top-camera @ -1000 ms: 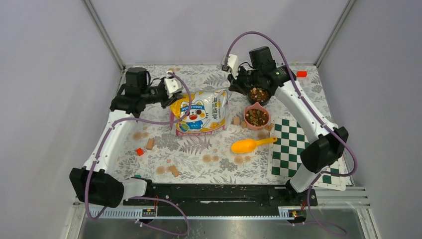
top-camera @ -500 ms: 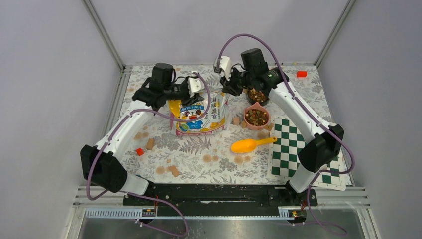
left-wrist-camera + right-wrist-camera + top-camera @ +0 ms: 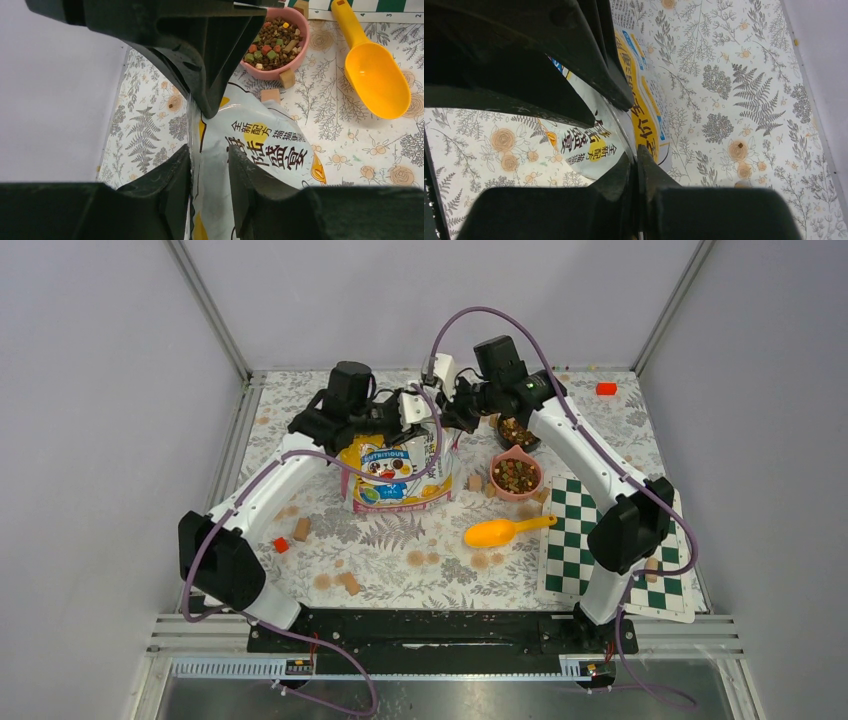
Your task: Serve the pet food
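Observation:
The pet food [image 3: 516, 474] fills a pink bowl [image 3: 534, 489] right of the bag; more lies in a dark bowl [image 3: 517, 430] behind it. The glossy yellow and white bag [image 3: 398, 472] stands mid-table. My right gripper [image 3: 450, 425] is at the bag's top right corner. In the right wrist view that gripper [image 3: 635, 155] is shut on the bag's [image 3: 589, 140] thin edge. My left gripper [image 3: 425, 430] hangs over the bag's top. In the left wrist view it [image 3: 210, 160] is open, its jaws astride the bag's [image 3: 270, 150] upper seam. The kibble [image 3: 272, 42] shows beyond.
A yellow scoop [image 3: 505, 531] lies in front of the pink bowl. A green chessboard [image 3: 600, 540] covers the right side. Wooden cubes [image 3: 301, 529] and a small red block [image 3: 281, 545] are scattered on the floral cloth. Another red block [image 3: 605, 388] sits far right.
The left arm swung right from the bag's top left corner along the bag's top. The right gripper moved left from the dark bowl and shut on the bag's corner.

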